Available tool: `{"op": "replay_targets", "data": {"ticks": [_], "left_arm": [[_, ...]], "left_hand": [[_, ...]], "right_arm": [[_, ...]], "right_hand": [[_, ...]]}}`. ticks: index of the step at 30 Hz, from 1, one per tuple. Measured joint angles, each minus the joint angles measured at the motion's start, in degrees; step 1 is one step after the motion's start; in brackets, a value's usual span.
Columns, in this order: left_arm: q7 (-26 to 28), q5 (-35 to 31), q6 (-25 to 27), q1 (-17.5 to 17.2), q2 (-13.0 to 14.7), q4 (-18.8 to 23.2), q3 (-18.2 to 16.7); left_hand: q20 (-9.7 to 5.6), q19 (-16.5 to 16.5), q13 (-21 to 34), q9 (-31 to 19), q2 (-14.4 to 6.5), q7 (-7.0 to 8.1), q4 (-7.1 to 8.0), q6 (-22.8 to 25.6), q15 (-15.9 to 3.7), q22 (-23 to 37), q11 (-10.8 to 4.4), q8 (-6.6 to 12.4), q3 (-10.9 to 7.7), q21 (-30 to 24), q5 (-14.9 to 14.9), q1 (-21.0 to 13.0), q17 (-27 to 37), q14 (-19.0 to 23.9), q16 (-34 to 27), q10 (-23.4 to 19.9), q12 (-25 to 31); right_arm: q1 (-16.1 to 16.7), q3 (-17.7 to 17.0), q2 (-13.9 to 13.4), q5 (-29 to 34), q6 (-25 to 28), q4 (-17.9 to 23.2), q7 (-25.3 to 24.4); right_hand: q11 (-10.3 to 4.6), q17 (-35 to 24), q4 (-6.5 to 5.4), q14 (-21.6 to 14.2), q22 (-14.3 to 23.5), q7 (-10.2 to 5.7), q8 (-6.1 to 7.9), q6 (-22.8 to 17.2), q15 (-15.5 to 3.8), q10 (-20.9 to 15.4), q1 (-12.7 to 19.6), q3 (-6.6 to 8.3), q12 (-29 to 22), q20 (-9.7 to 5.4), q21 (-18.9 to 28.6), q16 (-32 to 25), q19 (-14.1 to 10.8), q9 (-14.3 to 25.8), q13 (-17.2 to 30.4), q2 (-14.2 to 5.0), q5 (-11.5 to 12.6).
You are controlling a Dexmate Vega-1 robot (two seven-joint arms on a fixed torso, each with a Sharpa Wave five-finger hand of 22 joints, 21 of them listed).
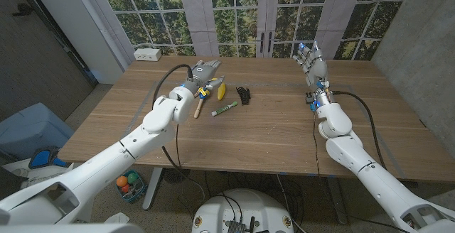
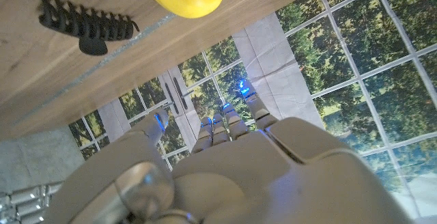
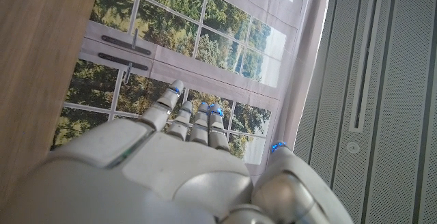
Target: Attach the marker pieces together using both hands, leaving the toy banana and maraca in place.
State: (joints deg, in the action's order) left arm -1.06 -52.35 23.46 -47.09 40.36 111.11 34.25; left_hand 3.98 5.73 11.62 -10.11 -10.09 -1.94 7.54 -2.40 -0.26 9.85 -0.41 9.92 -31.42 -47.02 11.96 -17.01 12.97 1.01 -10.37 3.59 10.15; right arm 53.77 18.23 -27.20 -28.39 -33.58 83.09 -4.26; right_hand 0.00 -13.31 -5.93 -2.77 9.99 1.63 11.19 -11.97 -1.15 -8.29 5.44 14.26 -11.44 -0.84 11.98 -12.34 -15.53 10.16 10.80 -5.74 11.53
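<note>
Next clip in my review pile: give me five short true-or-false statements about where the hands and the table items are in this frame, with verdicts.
1. The left hand is over the toy banana. True.
2. The right hand grips the green marker. False: it is raised with fingers apart, holding nothing, far to the marker's right.
3. A black hair clip lies to the right of the banana. True.
4. The marker lies on the table's right half. False: it lies left of centre, near the left hand.
5. The left hand holds the hair clip. False: the clip lies on the table, apart from it.
</note>
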Motion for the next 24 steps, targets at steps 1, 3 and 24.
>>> {"op": "replay_targets", "data": {"ticks": [1, 3, 24], "left_arm": [[2.6, 3.0, -0.7, -0.7, -0.1, 0.1, -0.9], [4.7, 5.8, -1.5, -1.9, -0.3, 0.1, -2.5], [19.1, 41.4, -19.3, -10.0, -2.2, -3.5, -13.6]], "left_hand": [[-0.22, 0.2, -0.2, 0.0, -0.2, 0.04, 0.15, -0.4, 0.10, 0.0, -0.16, 0.00, -0.27, 0.3, 0.0, 0.4, -0.1, -0.7, 0.0, 0.7, 0.0], [-0.62, 0.6, -0.4, 0.0, 0.3, 0.31, 0.28, -0.7, 0.24, -0.2, -0.18, 0.00, -0.84, 0.9, 0.0, 0.9, -0.4, -2.1, 0.2, 1.9, 0.0], [-5.85, 1.3, -1.5, 0.3, 2.0, 1.36, 1.08, 2.1, -0.50, -0.5, -1.01, 1.02, -1.18, 4.2, 0.4, 7.1, -2.0, -2.9, -0.5, 1.4, 0.7]], "right_arm": [[-0.2, 0.1, -0.1, 0.0, 0.0, -0.3, 0.1], [-0.4, 0.1, -0.2, -0.1, 0.1, -0.6, 0.4], [-1.6, -0.2, -1.0, -0.3, -0.9, -4.3, 1.7]], "right_hand": [[0.00, 0.0, 0.00, 0.2, 0.0, 0.00, 0.00, 0.0, -0.17, 0.0, 0.0, 0.00, 0.0, -0.01, 0.0, 0.0, 0.0, 0.0, 0.0, 0.00, 0.0], [0.00, 0.0, -0.11, 0.4, 0.0, 0.00, 0.00, 0.0, -0.40, 0.0, 0.0, 0.11, 0.2, -0.20, 0.0, 0.2, 0.2, 0.0, 0.0, -0.01, 0.0], [-0.42, 0.0, -1.11, 0.7, 0.0, -0.55, 0.00, -0.5, -0.71, -0.4, -1.5, 1.11, 0.2, -1.34, 0.0, 0.3, 0.3, 0.0, 0.0, 0.30, 0.0]]}}
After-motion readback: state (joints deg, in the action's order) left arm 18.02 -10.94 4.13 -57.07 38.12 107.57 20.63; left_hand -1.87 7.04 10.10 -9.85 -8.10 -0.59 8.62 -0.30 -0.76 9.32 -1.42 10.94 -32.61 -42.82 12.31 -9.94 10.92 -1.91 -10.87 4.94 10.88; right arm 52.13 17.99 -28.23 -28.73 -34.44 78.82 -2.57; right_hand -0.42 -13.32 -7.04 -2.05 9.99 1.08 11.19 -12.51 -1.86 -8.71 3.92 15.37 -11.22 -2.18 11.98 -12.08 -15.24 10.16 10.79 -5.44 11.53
